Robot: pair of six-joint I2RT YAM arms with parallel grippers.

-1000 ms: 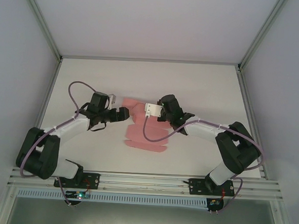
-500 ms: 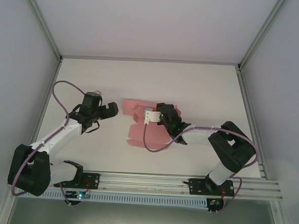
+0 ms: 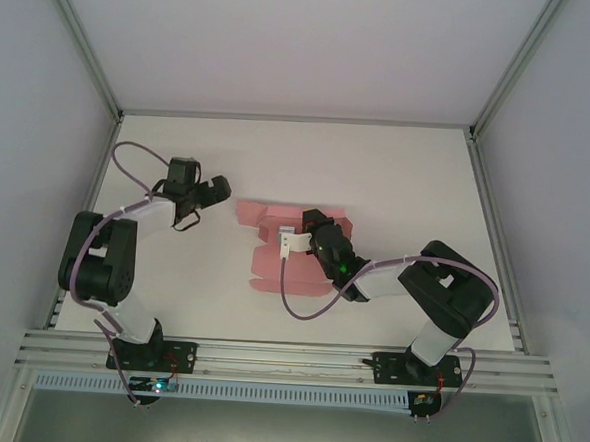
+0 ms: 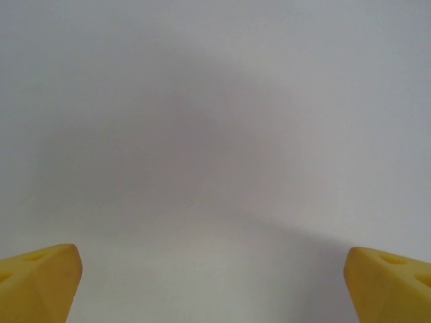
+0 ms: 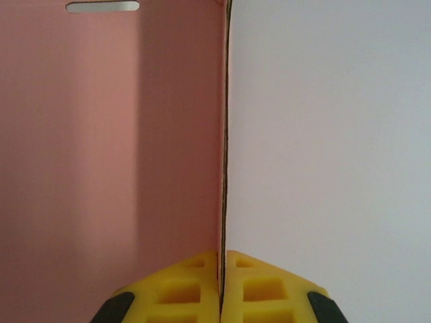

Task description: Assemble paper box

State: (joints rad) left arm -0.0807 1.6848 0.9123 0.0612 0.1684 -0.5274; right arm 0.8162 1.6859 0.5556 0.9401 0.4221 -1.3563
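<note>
Top external: the paper box (image 3: 265, 267) lies as a mostly flat pink sheet near the middle of the table (image 3: 408, 178), just ahead of my right arm. The right gripper (image 3: 309, 228) sits on the sheet's far right part, where one panel looks lifted off the surface. The left gripper (image 3: 215, 190) hangs well apart from the card on its left side, jaws spread and touching nothing.

Left wrist: the left gripper (image 4: 214, 286) shows its yellow fingertips (image 4: 39, 279) in the two lower corners, as wide as I would ever set them, with bare white table between. It holds nothing.

Right wrist: the right gripper (image 5: 222, 277) is clenched on the thin edge of a pink panel. The card runs edge-on straight away from the pads. The paper box (image 5: 114, 134) shows its pink face to the left of that edge, with a narrow slot (image 5: 102, 7) at the top. White table lies to the right.

I judge the step in hand to be raising this side panel along its crease. To do it well I would swing the wrist about the fold line rather than pull, so the sheet does not slide. I would also bring the moving left arm in to press the base panel flat. The pinch is close to the edge, so a slow turn is safest.
</note>
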